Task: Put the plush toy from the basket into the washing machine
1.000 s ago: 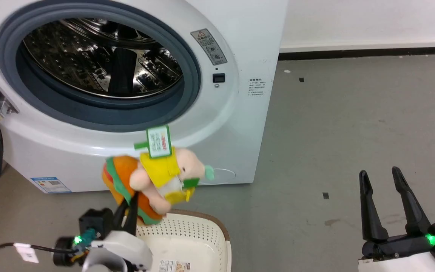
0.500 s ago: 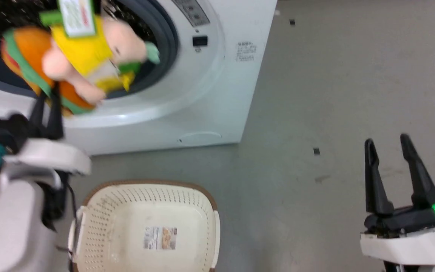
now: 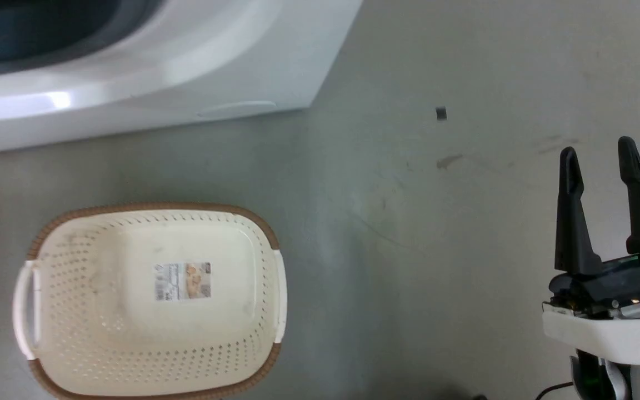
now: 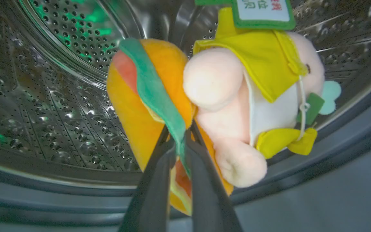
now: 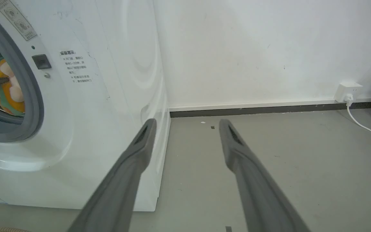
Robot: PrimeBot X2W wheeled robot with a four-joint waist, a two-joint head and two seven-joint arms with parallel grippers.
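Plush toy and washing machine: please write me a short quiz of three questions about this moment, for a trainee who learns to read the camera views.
1. True or false: the left gripper is shut on the plush toy at the mouth of the washing machine.
2. Short answer: what lies on the bottom of the basket?
3. Choose one. The right gripper is: A) open, holding nothing; B) shut on the plush toy; C) shut on the basket.

Key: 1 true; 2 a label; 3 A.
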